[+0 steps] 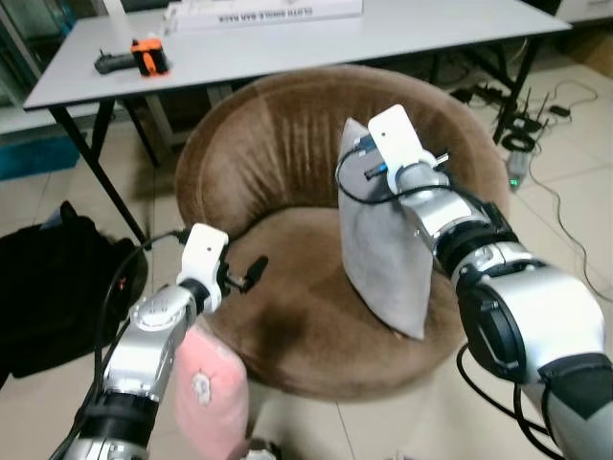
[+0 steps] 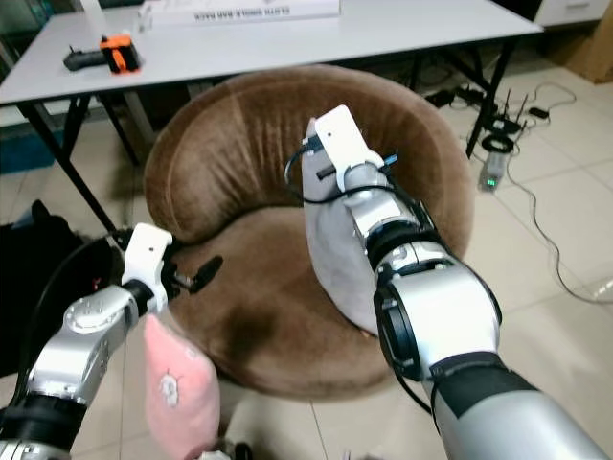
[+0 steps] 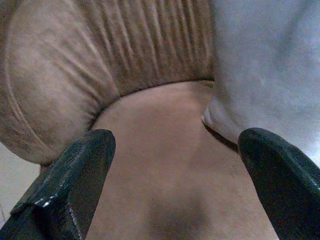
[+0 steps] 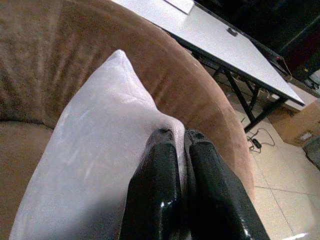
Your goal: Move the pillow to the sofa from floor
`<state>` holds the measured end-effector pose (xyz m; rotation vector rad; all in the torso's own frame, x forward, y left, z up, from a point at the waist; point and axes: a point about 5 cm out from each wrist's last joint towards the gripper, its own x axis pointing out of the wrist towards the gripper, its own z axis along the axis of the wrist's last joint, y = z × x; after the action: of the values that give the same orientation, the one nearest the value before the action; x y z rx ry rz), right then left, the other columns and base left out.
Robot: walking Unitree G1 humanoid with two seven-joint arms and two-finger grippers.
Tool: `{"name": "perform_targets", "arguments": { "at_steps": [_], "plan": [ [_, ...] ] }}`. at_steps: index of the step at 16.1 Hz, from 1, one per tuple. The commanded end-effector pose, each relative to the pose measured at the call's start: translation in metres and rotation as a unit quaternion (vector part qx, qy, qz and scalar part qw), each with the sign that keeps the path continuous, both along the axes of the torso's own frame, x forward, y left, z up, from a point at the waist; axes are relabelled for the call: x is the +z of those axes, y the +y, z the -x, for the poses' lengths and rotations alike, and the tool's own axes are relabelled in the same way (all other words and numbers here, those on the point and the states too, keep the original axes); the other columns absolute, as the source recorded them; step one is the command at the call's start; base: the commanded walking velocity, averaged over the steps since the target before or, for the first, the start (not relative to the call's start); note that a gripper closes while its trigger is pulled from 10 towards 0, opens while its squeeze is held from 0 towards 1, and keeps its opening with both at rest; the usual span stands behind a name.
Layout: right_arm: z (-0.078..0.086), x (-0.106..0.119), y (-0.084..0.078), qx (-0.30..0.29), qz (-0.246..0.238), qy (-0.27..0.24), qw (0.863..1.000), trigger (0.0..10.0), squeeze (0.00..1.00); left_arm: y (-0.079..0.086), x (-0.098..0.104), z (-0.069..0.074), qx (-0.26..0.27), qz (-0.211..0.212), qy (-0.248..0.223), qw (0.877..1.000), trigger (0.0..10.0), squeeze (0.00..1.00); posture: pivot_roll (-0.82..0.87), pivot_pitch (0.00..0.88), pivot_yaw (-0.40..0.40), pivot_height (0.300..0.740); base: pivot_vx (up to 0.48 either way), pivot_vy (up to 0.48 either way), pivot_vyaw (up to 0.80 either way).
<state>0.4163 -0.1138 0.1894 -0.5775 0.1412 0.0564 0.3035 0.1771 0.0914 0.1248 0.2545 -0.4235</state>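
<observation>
Velvety grey pillow [image 1: 383, 259] stands upright on round brown sofa [image 1: 278, 144], pinched by right gripper [image 4: 179, 137].

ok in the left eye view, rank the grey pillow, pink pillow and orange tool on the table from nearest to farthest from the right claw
1. Grey pillow: pinched in the right claw, standing on the sofa seat.
2. Pink pillow: low on the robot's left, at the sofa's front edge under the left arm.
3. Orange tool: on the table behind the sofa, far left.
</observation>
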Motion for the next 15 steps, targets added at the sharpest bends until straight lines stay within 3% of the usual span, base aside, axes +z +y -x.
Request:
{"name": "perform_targets", "arguments": {
  "at_steps": [1, 3, 6, 15],
  "plan": [
    [-0.003, 0.015, 0.010, 0.017, 0.000, -0.024, 1.000, 10.0, 0.00, 0.001, 0.002, 0.001, 0.003, 0.005, -0.006, 1.000, 10.0, 0.00, 0.16, 0.050, 0.043, 0.740, 0.000, 0.000, 0.00],
    [-0.003, 0.016, 0.014, 0.024, 0.002, -0.021, 0.999, 10.0, 0.00, 0.000, 0.001, 0.003, 0.000, 0.000, -0.005, 1.000, 10.0, 0.00, 0.16, 0.052, 0.042, 0.740, 0.000, 0.000, 0.00],
    [-0.002, 0.013, 0.014, 0.013, -0.043, -0.001, 0.999, 10.0, 0.00, 0.000, 0.000, 0.009, -0.001, 0.001, -0.003, 1.000, 10.0, 0.00, 0.19, 0.058, 0.034, 0.740, 0.000, 0.000, 0.00],
    [-0.001, 0.010, 0.023, 0.027, -0.023, 0.006, 0.999, 10.0, 0.00, 0.000, -0.005, 0.022, 0.014, 0.003, 0.004, 1.000, 10.0, 0.00, 0.24, 0.084, 0.009, 0.740, 0.000, 0.000, 0.00]
  ]
}}
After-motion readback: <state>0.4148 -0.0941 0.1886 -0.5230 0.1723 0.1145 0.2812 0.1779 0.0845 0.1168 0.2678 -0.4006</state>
